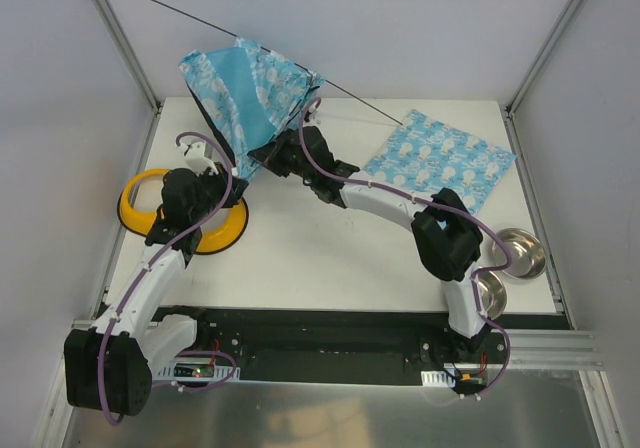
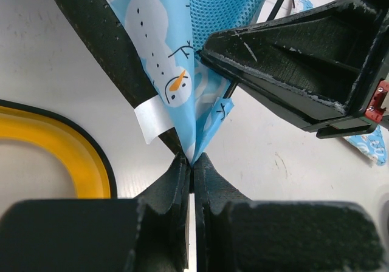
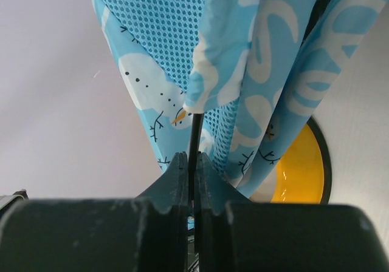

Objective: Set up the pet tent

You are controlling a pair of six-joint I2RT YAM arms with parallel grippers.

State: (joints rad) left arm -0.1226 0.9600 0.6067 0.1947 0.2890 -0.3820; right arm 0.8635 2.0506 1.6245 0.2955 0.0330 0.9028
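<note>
The left gripper [image 2: 191, 163] is pinched tight on the bottom corner of the pet tent [image 1: 250, 93], where the snowman-print fabric and its dark trim [image 2: 91, 41] come to a point, so that corner is held up in the air, just beside the yellow double bowl [image 1: 140, 193] at 9 o'clock on the table [image 1: 330, 258]. The right gripper [image 3: 193, 159] is clamped narrow on a thin black pole [image 3: 196, 138] right where it enters a fabric sleeve, probably to feed or bend it while the other arm resists the pull. The tent hangs half raised and crumpled between the two grippers at about 11 o'clock, with one pole end [image 1: 180, 13] sticking out beyond it toward 10 o'clock and another reaching toward the flat printed mat [image 1: 440, 158] at 2 o'clock. Two steel bowls [image 1: 520, 253] sit at 4 o'clock, well apart from the work
</note>
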